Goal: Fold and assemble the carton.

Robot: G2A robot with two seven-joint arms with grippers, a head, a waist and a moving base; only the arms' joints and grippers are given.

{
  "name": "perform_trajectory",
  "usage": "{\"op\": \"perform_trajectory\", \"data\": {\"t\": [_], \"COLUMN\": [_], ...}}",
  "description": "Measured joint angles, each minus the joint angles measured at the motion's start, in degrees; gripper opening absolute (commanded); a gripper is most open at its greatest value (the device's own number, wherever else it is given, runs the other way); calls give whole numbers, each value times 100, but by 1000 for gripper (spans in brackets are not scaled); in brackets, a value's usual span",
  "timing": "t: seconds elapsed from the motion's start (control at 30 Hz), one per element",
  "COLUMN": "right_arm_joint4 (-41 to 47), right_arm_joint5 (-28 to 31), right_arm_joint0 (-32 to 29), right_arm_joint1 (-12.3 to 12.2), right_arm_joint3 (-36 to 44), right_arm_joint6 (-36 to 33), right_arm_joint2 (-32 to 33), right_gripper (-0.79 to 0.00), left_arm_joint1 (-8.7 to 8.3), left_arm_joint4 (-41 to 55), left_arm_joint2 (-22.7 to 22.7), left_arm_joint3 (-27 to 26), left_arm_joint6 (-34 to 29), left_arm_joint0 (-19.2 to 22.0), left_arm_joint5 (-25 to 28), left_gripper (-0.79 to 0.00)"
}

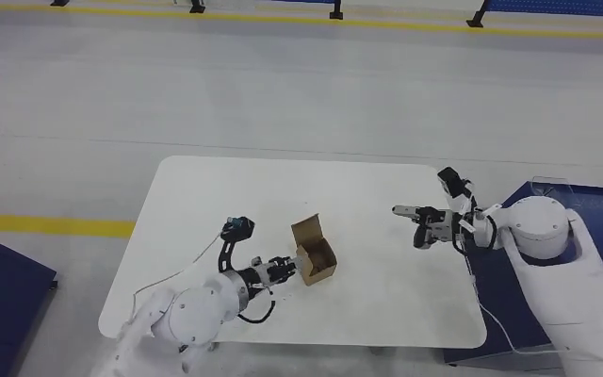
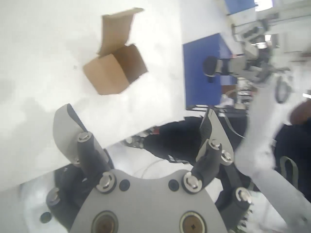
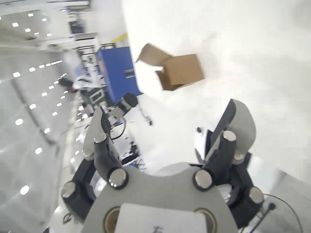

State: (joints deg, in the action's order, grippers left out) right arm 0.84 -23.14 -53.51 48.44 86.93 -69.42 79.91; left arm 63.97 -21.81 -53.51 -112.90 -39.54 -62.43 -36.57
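A small brown carton (image 1: 314, 254) stands on the white table (image 1: 283, 188), near its middle. Its top is open and one flap stands up. My left gripper (image 1: 285, 270) is in the air to the left of the carton, still short of it, open and holding nothing. In the left wrist view the carton (image 2: 114, 73) lies beyond the spread fingers of the left gripper (image 2: 137, 111). My right gripper (image 1: 403, 210) hovers over the table's right part, well apart from the carton, open and empty. The right wrist view has the carton (image 3: 181, 72) ahead of the right gripper (image 3: 165, 107).
A blue cabinet (image 1: 584, 203) stands off the table's right edge behind the right arm. Another blue block (image 1: 19, 283) sits on the floor to the left. The table's back half is bare white surface.
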Motion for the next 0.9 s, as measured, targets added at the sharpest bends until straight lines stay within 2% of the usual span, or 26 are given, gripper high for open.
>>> {"op": "perform_trajectory", "data": {"t": [0.07, 0.17, 0.27, 0.37, 0.47, 0.63, 0.77, 0.9], "right_arm_joint4": [-384, -290, -262, -334, -832, -1422, -1448, -1377], "right_arm_joint5": [1, 8, 8, 51, 66, 189, 355, 570], "right_arm_joint0": [147, 117, 115, 79, 13, 386, 852, 1313], "right_arm_joint1": [7, 7, 7, 4, -8, 71, 281, 548], "right_arm_joint3": [-22, -15, -14, -10, -55, -206, -555, -992], "right_arm_joint6": [112, 98, 96, 163, 507, 443, 410, 443], "right_arm_joint2": [-134, -95, -94, -100, -255, -911, -1736, -2537], "right_gripper": [0, 0, 0, 0, 0, 0, 0, 0], "left_arm_joint1": [129, 304, 455, 559, 638, 750, 799, 760], "left_arm_joint4": [-258, -507, -524, -525, -488, -419, -126, 34], "left_arm_joint2": [501, 1028, 1351, 1510, 1601, 1667, 1503, 1222], "left_arm_joint3": [458, 1094, 1541, 1842, 2057, 2363, 2340, 2217], "left_arm_joint6": [-62, -150, -303, -356, -386, -384, -365, -352], "left_arm_joint0": [455, 1011, 1407, 1633, 1766, 1928, 1898, 1740], "left_arm_joint5": [-435, -1011, -1340, -1483, -1475, -1536, -1444, -1457], "left_gripper": [0, 0, 0, 0, 0, 0, 0, 0]}}
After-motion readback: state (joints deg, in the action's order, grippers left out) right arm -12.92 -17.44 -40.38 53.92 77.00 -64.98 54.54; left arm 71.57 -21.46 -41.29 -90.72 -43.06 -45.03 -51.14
